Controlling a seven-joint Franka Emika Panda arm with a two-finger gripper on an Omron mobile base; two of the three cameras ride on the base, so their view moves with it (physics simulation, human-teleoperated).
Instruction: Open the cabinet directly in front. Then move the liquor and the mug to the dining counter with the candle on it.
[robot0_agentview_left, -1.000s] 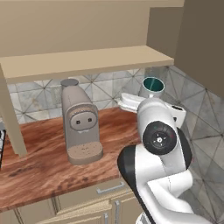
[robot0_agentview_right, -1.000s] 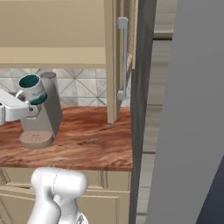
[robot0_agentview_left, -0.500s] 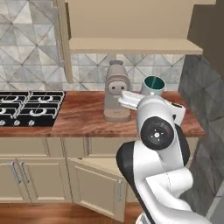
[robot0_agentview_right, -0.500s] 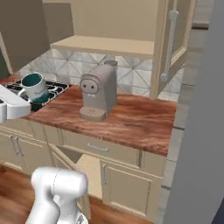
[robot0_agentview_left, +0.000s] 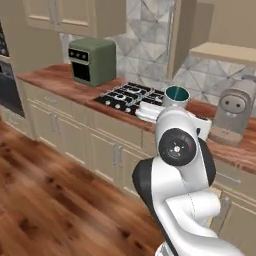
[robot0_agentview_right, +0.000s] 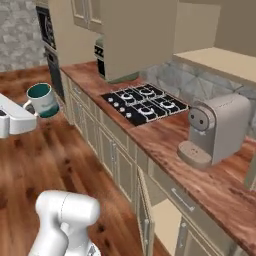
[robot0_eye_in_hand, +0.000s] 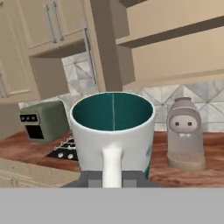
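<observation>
tabletop (robot0_agentview_right: 165, 137): long wood-grain run from centre to lower right of the right base view, carrying the stove (robot0_agentview_right: 145, 102) and coffee maker (robot0_agentview_right: 212, 130).
coffee maker: right of the hand view, standing on the wood behind the mug.
mug (robot0_eye_in_hand: 113, 131): centre of the hand view, upright, off the tabletop, loop handle toward the camera; at left in the right base view, over the floor.
handling: judged rigid, light, glazed and slippery, breakable if dropped; best taken at the rim or wall.
jaws: nearly together, pinching the mug.

White mug (robot0_eye_in_hand: 113, 131) — dark teal inside
</observation>
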